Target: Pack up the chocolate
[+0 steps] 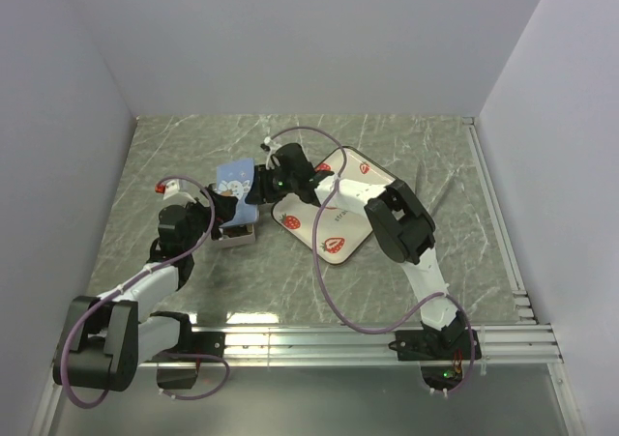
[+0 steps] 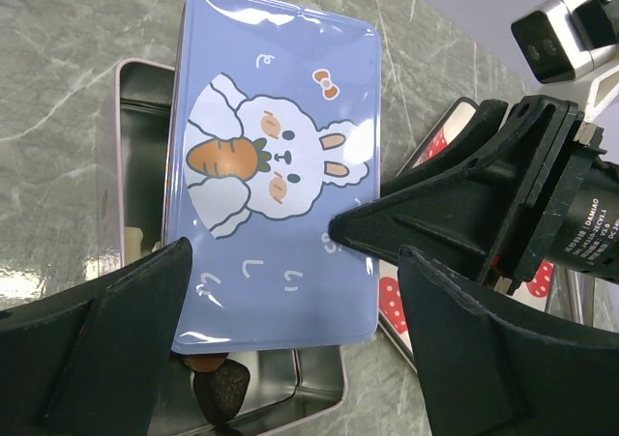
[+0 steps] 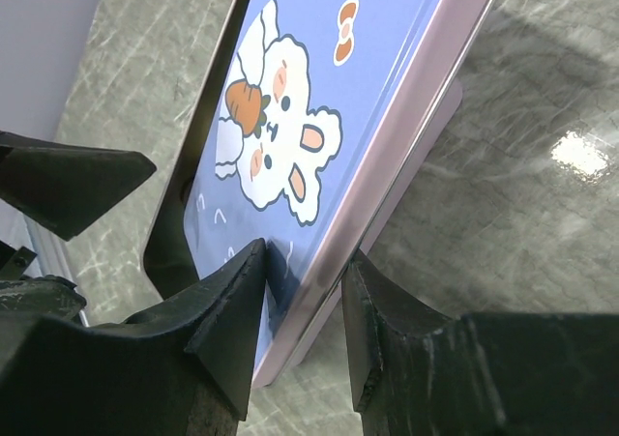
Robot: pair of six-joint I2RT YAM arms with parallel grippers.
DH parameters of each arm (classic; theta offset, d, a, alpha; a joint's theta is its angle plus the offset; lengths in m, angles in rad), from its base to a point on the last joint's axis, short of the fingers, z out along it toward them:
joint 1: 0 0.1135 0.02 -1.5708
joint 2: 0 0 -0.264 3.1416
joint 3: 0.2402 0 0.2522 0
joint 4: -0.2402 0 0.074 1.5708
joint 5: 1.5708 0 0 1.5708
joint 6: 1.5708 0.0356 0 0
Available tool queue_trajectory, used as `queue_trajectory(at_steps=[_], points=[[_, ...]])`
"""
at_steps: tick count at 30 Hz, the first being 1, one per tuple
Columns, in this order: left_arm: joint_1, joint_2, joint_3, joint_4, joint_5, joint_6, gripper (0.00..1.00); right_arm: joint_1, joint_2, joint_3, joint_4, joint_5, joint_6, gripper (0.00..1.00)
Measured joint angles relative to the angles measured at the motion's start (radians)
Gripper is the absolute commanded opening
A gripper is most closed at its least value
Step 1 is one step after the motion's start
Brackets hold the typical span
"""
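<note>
Marbled grey-green tabletop [image 1: 435, 165] inside plain white walls, and the right gripper [image 3: 305, 262] was clamped on the edge of the blue bunny lid [image 2: 276, 165], holding it tilted over the open metal tin [image 2: 140, 136] just below its fingers. Left gripper [image 2: 295, 252] hung right above that, jaws spread wide and empty, and under it the chocolate [image 2: 221, 390] sat in the tin, a dark brown piece peeking out past the lid. I'd say the candy part looked done and seating the lid flat and shut was what remained, though the lid hid most of the tin.
</note>
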Motion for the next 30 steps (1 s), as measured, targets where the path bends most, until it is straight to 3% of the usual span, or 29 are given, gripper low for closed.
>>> queue_trajectory(at_steps=[3,5,10,30], points=[[0.0,-0.002,0.0,0.0,0.0,0.0,0.93,0.002,0.005,0.015,-0.019,0.01,-0.008,0.42],[0.0,-0.002,0.0,-0.001,0.0,0.0,0.93,0.003,0.006,0.019,-0.024,0.014,-0.011,0.52],[0.0,-0.002,0.0,-0.001,0.0,0.0,0.93,0.005,0.018,0.02,-0.053,0.047,-0.032,0.58],[-0.002,-0.024,0.0,-0.026,-0.054,0.0,0.93,0.01,0.018,0.024,-0.05,0.053,-0.071,0.55]])
